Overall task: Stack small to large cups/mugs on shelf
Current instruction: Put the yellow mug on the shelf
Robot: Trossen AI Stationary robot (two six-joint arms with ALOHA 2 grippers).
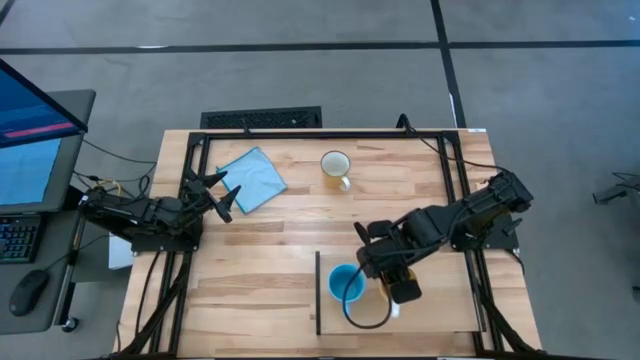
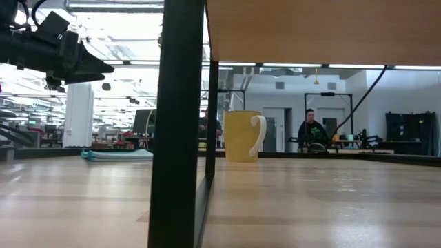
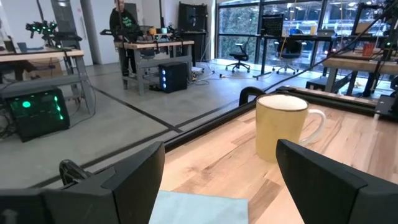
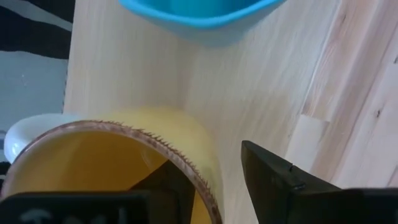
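A light-blue mug (image 1: 345, 283) stands on the shelf (image 1: 440, 305), a raised light-wood board with a dark edge. Beside it is a wider mug (image 1: 368, 306) with a yellow inside (image 4: 93, 155) and a dark speckled rim. My right gripper (image 1: 393, 285) points down over this mug and is open. One finger (image 4: 165, 183) is inside the mug and the other (image 4: 280, 180) outside its wall, with a gap showing. A yellow mug with a white handle (image 1: 335, 166) (image 2: 241, 136) (image 3: 281, 127) stands on its base on the table, far middle. My left gripper (image 1: 222, 195) (image 3: 221, 155) waits open at the left.
A folded blue cloth (image 1: 250, 178) (image 2: 117, 154) lies flat at the far left, just in front of my left gripper. In the low view the shelf's dark post (image 2: 179, 124) and underside (image 2: 317, 31) fill the foreground. Black frame rails (image 1: 320, 133) run along the table's edges. People stand beyond the table.
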